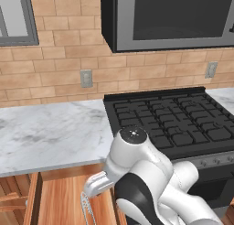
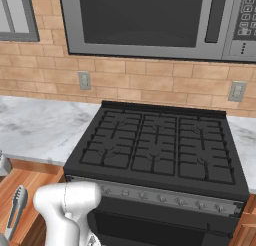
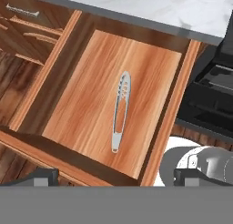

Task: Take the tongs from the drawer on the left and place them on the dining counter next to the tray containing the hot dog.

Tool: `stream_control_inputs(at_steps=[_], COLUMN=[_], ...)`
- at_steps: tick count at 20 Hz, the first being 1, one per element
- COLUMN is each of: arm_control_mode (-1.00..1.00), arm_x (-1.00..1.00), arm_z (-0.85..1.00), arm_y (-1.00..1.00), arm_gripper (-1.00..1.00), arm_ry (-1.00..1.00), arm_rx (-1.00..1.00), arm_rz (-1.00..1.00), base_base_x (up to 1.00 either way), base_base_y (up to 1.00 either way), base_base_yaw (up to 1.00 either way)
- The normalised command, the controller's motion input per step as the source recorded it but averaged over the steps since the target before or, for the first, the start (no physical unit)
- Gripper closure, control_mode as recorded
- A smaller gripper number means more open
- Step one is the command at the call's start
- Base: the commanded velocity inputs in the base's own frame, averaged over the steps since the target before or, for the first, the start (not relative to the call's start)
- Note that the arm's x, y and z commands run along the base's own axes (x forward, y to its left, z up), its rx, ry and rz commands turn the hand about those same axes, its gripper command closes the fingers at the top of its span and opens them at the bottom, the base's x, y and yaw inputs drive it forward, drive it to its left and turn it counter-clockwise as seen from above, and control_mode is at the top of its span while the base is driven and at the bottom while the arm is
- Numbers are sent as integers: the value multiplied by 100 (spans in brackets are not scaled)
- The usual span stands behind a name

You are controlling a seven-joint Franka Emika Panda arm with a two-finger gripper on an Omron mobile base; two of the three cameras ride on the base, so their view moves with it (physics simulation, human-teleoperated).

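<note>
Tongs [image 3: 120, 110] lying loose in open drawer [image 3: 68, 68]; I'm hovering above w/ jaws fully open, holding nothing. Reach step; next I'm needing descent, aligning across arms.

Arm [image 1: 146, 174]: glossy white rounded shells, dark grey-black bands at joints. Round dark joint cap [image 1: 133, 134] on top, small white centre with ring of tiny dots. Silver-grey cylindrical segment [image 1: 97, 184] at hand end. Right base view: white rounded link [image 2: 67, 202], thin dark seam line. Finger tips [image 3: 38, 176]: dark grey, blocky.
</note>
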Motion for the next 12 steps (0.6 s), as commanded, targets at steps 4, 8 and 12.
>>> stream_control_inputs(at_steps=[4, 8, 12], arm_control_mode=[-100, -100, -100], arm_x=[0, 0, 3], arm_z=[0, -7, -5], arm_y=[3, 0, 0], arm_gripper=[-100, -100, -100], arm_ry=[0, 0, 0], arm_rx=[0, 0, -2], arm_rz=[-32, -32, 0], base_base_x=[0, 0, 0], base_base_y=[0, 0, 0], base_base_yaw=[0, 0, 0])
